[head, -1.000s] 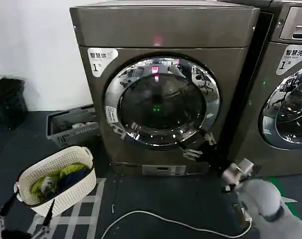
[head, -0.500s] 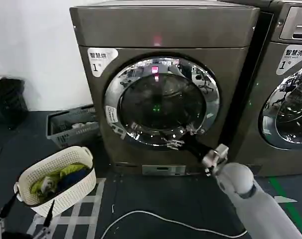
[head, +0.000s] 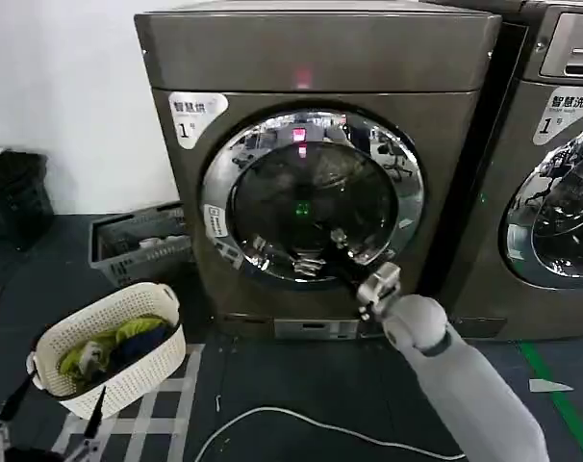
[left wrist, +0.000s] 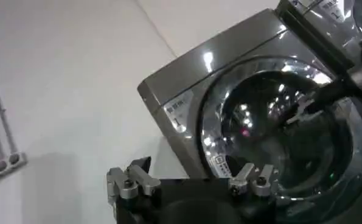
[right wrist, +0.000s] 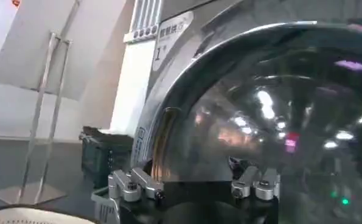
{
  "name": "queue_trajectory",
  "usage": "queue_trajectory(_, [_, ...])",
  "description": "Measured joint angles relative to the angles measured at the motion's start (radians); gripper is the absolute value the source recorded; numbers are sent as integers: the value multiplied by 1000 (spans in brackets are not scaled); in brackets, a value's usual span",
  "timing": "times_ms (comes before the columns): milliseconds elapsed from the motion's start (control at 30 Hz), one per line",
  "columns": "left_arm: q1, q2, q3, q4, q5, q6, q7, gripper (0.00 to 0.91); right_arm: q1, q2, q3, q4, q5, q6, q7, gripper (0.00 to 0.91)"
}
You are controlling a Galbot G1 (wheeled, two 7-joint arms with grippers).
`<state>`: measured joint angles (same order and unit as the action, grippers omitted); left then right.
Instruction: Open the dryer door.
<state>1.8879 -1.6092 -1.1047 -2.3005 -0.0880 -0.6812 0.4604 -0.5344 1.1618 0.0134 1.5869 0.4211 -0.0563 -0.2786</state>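
The dryer [head: 316,173] stands square in the middle of the head view, a dark bronze-grey box with a small red light on its top panel and a white "1" sticker at the upper corner of its front. A lighter grey machine [head: 551,164] sits just beside it on the robot's right. The door [head: 313,200], a wide chrome ring around dark glass, takes up most of the dryer's front and looks shut, lying flush against the cabinet with no gap showing at its rim, so the opening itself is not yet done. What seems settled is the approach: the right arm reaches up from the lower right, and the right gripper [head: 318,255] sits in front of the lower part of the door, over the bottom of the glass near the ring. Its fingers stand apart and hold nothing; whether a tip touches the door I cannot tell. In the right wrist view the two fingers [right wrist: 135,182] frame the glass close ahead, with the ring's left edge just beyond them. Left to do, by my reading, is to catch the door's edge or handle and swing it out. The left gripper [left wrist: 193,182] waits low on the robot's left, well apart from the door, fingers spread and empty. A white basket [head: 114,348] of clothes sits on the floor nearby.
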Motion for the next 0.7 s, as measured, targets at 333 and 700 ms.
queue_trajectory(333, [-2,0,-1,-1,2,-5,0,907,49,74,-39,-78,-41,23,0,907])
queue_trajectory(700, [6,0,-1,-3,15,-16,0,907,93,158,-56,-189,-82,60,-4,907])
